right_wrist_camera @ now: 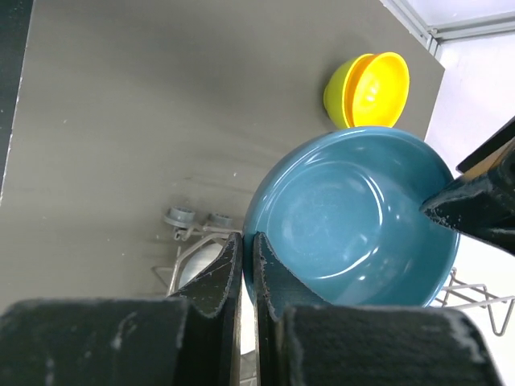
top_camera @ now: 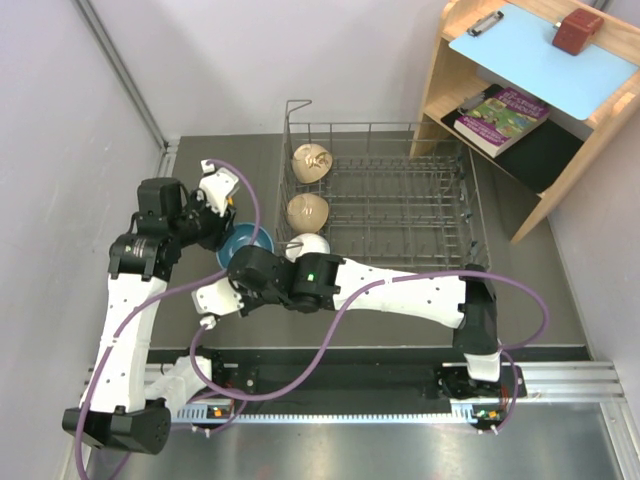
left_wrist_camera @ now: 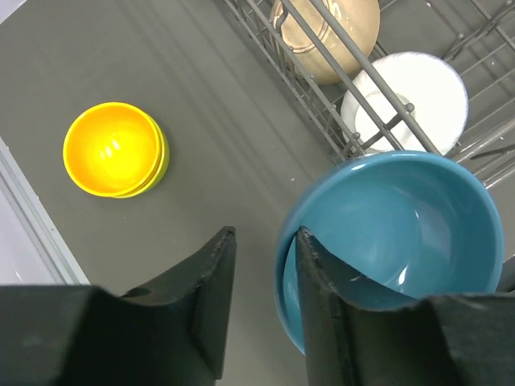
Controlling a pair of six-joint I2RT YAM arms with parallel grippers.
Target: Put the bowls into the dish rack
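The blue bowl (top_camera: pixel 243 240) hangs just left of the dish rack (top_camera: pixel 400 190). My right gripper (right_wrist_camera: pixel 248 236) is shut on its near rim (right_wrist_camera: pixel 354 217). My left gripper (left_wrist_camera: pixel 261 233) is open, its jaws astride the bowl's opposite rim (left_wrist_camera: pixel 394 225), one finger inside and one outside. Two beige bowls (top_camera: pixel 311 162) (top_camera: pixel 308 212) and a white bowl (top_camera: pixel 312 245) stand on edge in the rack's left column; a beige one (left_wrist_camera: pixel 330 32) and the white one (left_wrist_camera: pixel 418 96) also show in the left wrist view. An orange bowl nested in a yellow-green bowl (left_wrist_camera: pixel 113 149) (right_wrist_camera: pixel 370 88) sits on the table, hidden under my left arm in the top view.
A wooden shelf unit (top_camera: pixel 530 90) with a blue clipboard, a book and a brown block stands right of the rack at the back. Walls close in on the left and back. The rack's wire side (left_wrist_camera: pixel 306 104) rises beside the blue bowl.
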